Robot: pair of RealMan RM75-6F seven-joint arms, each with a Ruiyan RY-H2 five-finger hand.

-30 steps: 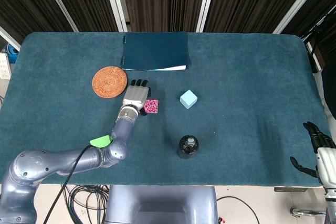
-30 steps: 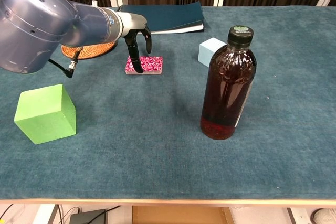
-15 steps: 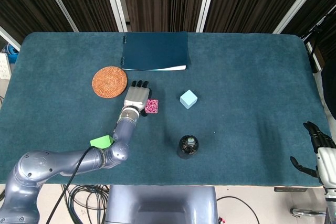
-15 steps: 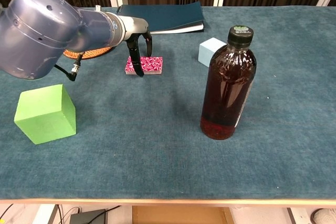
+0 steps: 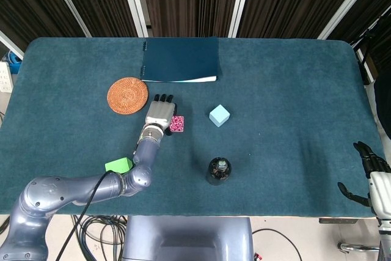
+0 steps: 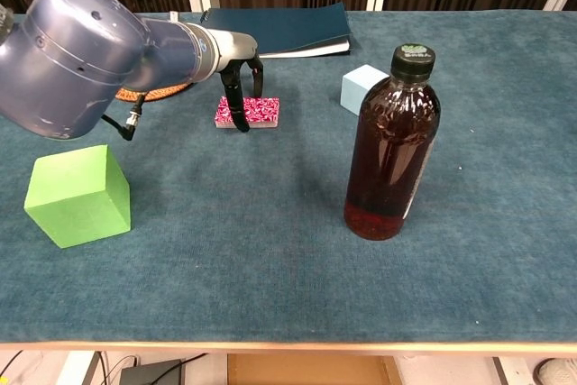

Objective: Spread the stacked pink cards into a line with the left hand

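The stack of pink patterned cards [image 5: 177, 124] [image 6: 255, 112] lies on the teal table, left of the middle. My left hand [image 5: 159, 113] [image 6: 239, 78] sits at the stack's left end, its dark fingers [image 6: 237, 107] pointing down and touching the cards' near left edge. The cards remain one squared stack, partly hidden under the hand in the head view. My right hand [image 5: 369, 175] hangs off the table's right front corner, its fingers apart and nothing in it.
A woven round coaster [image 5: 127, 95] and a dark notebook [image 5: 180, 59] lie behind the hand. A light blue cube [image 5: 219, 115] sits right of the cards, a dark bottle [image 6: 392, 142] nearer the front, and a green cube [image 6: 78, 195] at front left.
My left arm has shifted slightly to the right; the hand stays at the cards' left end. The stack has not moved.
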